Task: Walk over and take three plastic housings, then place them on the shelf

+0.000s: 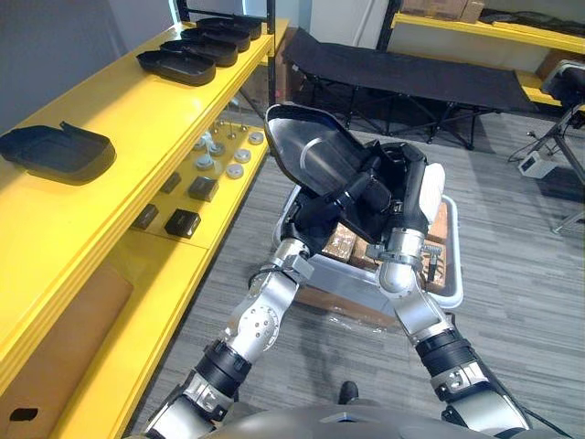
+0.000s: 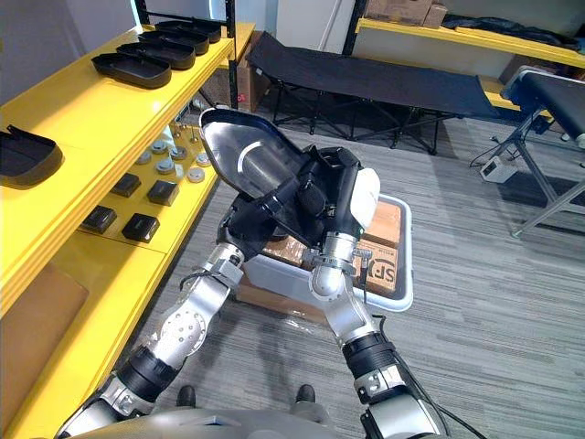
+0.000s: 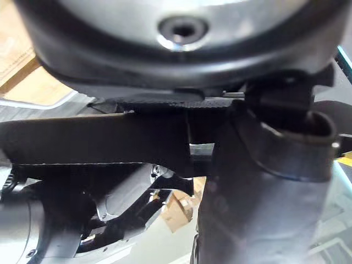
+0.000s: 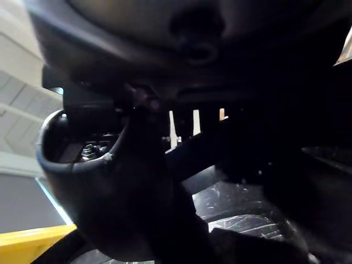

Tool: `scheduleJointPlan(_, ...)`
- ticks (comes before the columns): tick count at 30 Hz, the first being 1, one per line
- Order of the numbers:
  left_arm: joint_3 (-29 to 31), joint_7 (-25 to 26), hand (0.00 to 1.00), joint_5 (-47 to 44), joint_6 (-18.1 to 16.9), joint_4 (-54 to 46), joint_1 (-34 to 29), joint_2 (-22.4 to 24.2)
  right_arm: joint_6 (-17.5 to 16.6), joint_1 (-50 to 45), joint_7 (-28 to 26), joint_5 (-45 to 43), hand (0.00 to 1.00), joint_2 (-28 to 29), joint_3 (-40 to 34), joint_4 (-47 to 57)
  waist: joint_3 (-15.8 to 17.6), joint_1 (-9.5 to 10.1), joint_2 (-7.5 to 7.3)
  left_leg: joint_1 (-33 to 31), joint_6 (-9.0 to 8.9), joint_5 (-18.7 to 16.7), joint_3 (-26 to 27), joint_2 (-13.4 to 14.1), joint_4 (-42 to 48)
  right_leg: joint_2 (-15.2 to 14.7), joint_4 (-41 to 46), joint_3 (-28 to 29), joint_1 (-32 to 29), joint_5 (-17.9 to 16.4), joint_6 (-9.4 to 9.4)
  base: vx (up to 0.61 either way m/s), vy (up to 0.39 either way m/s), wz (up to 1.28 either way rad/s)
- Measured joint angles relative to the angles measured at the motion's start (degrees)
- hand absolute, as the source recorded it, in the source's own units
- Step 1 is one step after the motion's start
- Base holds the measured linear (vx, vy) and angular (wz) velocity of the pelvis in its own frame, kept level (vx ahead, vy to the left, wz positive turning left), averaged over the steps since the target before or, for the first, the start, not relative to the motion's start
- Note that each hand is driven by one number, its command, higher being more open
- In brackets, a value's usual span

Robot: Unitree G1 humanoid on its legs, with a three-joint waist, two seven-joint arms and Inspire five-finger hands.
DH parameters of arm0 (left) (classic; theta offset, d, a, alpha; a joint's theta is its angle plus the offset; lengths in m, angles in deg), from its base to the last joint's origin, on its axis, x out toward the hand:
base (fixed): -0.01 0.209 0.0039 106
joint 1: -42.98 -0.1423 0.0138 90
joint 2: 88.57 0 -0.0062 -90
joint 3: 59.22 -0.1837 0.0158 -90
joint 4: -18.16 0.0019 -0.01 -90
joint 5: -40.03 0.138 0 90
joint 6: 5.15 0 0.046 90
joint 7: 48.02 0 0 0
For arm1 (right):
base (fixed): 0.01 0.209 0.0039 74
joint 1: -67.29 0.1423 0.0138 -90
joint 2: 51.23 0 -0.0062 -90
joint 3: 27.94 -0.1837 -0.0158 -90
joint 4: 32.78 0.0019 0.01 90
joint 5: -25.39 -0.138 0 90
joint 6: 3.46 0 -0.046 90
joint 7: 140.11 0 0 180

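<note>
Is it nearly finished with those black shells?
Five black housings already lie on the yellow shelf; who put them there is unclear. The right hand grips another housing near the grey bin, not yet shelved.

Head stereo pair: high, facing down, sharing shelf (image 1: 137, 119) and bin (image 1: 454, 274). Wrist cameras: very close along left robot hand (image 1: 343, 206), right robot hand (image 1: 402, 192).

Housings (image 1: 178, 66) lying in a row at the shelf's (image 1: 137, 119) far end, lone housing (image 1: 57, 151) lying nearer, bin (image 1: 455, 274) standing right of the shelf, held housing (image 1: 306, 151) hanging over it.
</note>
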Motion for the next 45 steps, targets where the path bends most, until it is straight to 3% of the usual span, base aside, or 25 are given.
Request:
scheduleJointPlan(10,-1.9,4.6,1.0,6.8,-0.1,0.0,0.0,0.0,0.1,0.0,1.3,-0.5,0.0,1.5,1.3,0.0,-0.7,0.57,-0.02,0.0,-0.01,-0.2,-0.1,0.0,0.3,0.0,0.0,-0.1,0.2,0.0,-0.13,0.0,0.0,0.0)
scheduleJointPlan(13,-3.3,7.5,1.0,8.0,-1.5,0.0,0.0,0.0,0.2,0.1,1.3,-1.3,0.0,1.9,1.8,0.0,-0.7,1.09,-0.01,0.0,-0.03,-0.3,-0.1,0.0,0.6,0.0,0.0,-0.2,0.3,-0.1,-0.17,0.0,0.0,0.0)
scheduleJointPlan(18,-5.1,14.1,1.0,8.5,-7.1,-0.4,0.0,0.2,1.7,0.2,1.2,-2.7,0.0,4.1,2.7,0.0,-0.8,1.32,-0.04,-0.1,-0.02,-0.3,-0.2,0.0,0.6,0.0,0.0,-0.2,0.3,-0.1,-0.22,0.0,0.0,0.01)
scheduleJointPlan(19,-4.9,15.9,1.0,8.5,-10.3,-0.4,-0.4,2.0,2.2,0.8,1.2,-2.7,0.0,5.4,2.8,0.0,-0.8,1.56,-0.08,-0.1,-0.02,-0.3,-0.4,0.0,0.5,0.1,0.0,-0.3,0.4,-0.1,-0.22,0.0,0.0,0.06)
scheduleJointPlan(20,-4.5,15.9,0.0,8.5,-10.5,-0.4,-0.4,2.3,2.2,1.1,1.2,-2.7,0.0,5.5,2.9,0.0,-0.8,1.56,-0.09,0.0,-0.02,-0.3,-0.5,0.0,0.5,0.1,0.0,-0.4,0.5,-0.1,-0.21,0.0,0.0,0.07)
scheduleJointPlan(26,-3.8,15.8,0.0,8.5,-10.2,-0.3,-1.5,2.4,2.1,1.3,2.0,-2.7,0.0,6.4,3.3,-2.2,-1.3,1.44,-0.85,0.1,-0.02,-0.3,-0.5,0.1,0.4,0.1,0.0,-0.5,0.6,-0.1,-0.21,0.0,0.0,0.0)
scheduleJointPlan(35,5.1,16.5,0.0,9.1,-7.4,4.0,-1.8,3.4,-1.3,0.6,3.9,-1.8,0.0,6.8,7.5,-2.2,-1.5,1.35,-1.33,0.9,0.06,-0.4,-0.2,0.1,0.4,0.1,0.0,-0.4,1.3,-0.3,-0.41,0.0,0.0,-0.01)
scheduleJointPlan(45,4.5,10.7,0.0,11.2,-3.7,6.5,1.4,0.1,-1.4,-1.1,8.8,0.1,0.0,7.1,7.2,-1.9,-1.6,1.14,-1.47,-0.4,-0.06,-0.8,-0.4,0.1,1.6,0.0,0.0,-0.4,0.7,-0.5,-0.7,0.0,0.0,0.01)
